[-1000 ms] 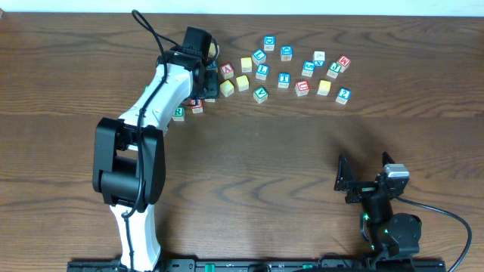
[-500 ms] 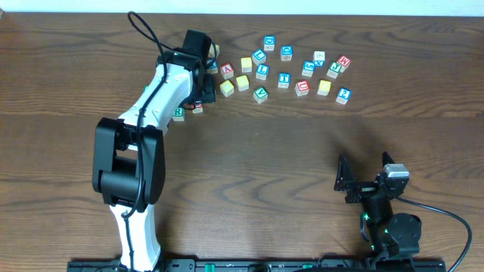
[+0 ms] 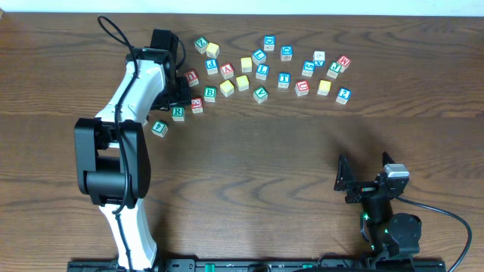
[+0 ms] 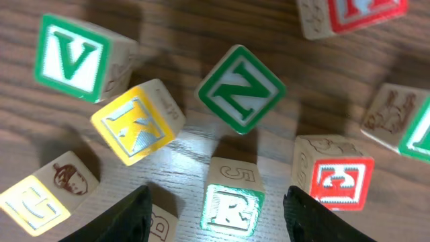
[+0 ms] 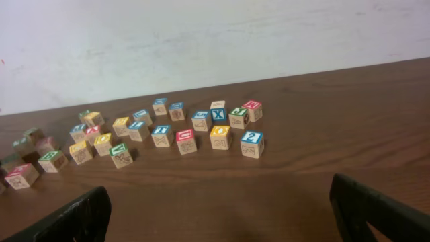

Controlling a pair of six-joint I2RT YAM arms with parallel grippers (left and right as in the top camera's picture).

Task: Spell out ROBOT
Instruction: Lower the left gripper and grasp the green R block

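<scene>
Bench (image 3: 249,166): carried letter cubes (image 3: 302,88) scattered along its far side.
Left pincer (image 4: 218,210): fingers apart, either side of green R cube (image 4: 232,203), gaps showing.
Green R cube: lay near scatter's left end, close to green N cube (image 4: 240,88).
Right pincer (image 5: 222,222): wide apart, empty.
</scene>
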